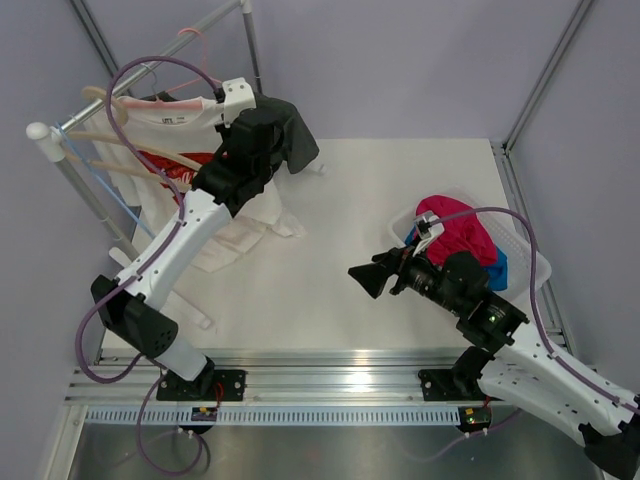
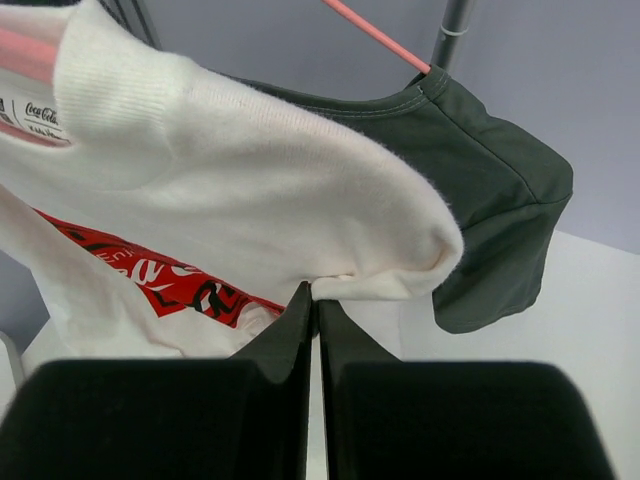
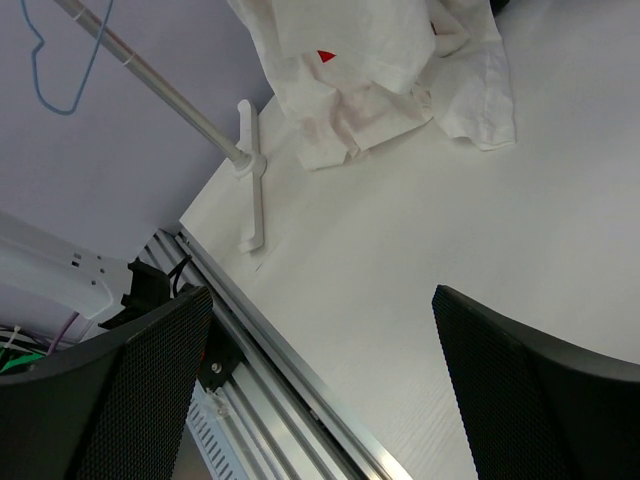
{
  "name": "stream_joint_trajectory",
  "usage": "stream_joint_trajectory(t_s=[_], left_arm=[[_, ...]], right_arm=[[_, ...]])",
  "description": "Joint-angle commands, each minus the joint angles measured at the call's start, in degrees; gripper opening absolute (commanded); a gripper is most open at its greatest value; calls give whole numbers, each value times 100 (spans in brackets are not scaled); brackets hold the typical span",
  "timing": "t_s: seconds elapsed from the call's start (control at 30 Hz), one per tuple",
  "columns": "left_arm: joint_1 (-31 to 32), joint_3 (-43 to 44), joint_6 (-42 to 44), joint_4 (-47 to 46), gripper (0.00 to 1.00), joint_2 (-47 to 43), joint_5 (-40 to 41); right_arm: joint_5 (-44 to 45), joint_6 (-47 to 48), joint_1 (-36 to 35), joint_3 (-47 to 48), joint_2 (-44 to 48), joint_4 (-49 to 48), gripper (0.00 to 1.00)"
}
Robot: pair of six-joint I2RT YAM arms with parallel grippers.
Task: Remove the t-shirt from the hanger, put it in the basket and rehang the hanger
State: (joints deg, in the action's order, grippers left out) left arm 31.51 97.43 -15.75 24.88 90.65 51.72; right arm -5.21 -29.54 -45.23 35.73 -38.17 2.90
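Observation:
The white t-shirt [image 1: 165,125] with a red graphic hangs on the rack at the far left, and its lower part rests crumpled on the table [image 3: 370,70]. The salmon-pink hanger [image 2: 25,50] shows partly as a pink strip inside the collar. My left gripper [image 1: 225,122] is at the shirt's right shoulder. In the left wrist view its fingers are pressed together [image 2: 312,297], pinching the lower edge of the white sleeve [image 2: 330,200]. My right gripper [image 1: 372,277] is wide open and empty, well above the table's middle, far from the shirt.
A dark grey t-shirt [image 1: 292,135] hangs just right of my left gripper, also seen close by [image 2: 490,190]. A thick beige hanger [image 1: 100,100] and a light-blue wire hanger [image 3: 60,60] hang on the rack. A white basket [image 1: 520,250] with a magenta garment [image 1: 460,228] stands at the right. The rack's foot [image 3: 250,170] lies on the table.

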Motion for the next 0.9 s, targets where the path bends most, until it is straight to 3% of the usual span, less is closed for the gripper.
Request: stream_joint_trajectory(t_s=[0.0, 0.13, 0.47, 0.5, 0.6, 0.63, 0.67, 0.73, 0.87], left_arm=[[-13, -40, -297, 349, 0, -459, -399], [-13, -40, -324, 552, 0, -793, -857], [-13, -725, -420, 588, 0, -1576, -418], [-13, -743, -403, 596, 3, -1612, -426], [-13, -717, -341, 597, 29, -1726, -610], [-13, -699, -367, 588, 50, -1752, -733], [-13, -673, -368, 562, 59, -1796, -812], [-13, -594, -507, 518, 65, -1823, -962], [-13, -523, -675, 368, 61, -1911, -1085]], right_arm=[[126, 141, -47, 277, -102, -105, 100], [161, 177, -47, 312, -269, -105, 100], [275, 212, -47, 365, -560, -105, 99], [275, 203, -47, 374, -551, -79, 100], [345, 194, -47, 400, -516, 35, 99], [406, 212, -47, 400, -481, 53, 99], [433, 212, -47, 400, -481, 88, 99], [460, 229, -38, 418, -507, 97, 100], [451, 256, -47, 558, -603, 272, 100]])
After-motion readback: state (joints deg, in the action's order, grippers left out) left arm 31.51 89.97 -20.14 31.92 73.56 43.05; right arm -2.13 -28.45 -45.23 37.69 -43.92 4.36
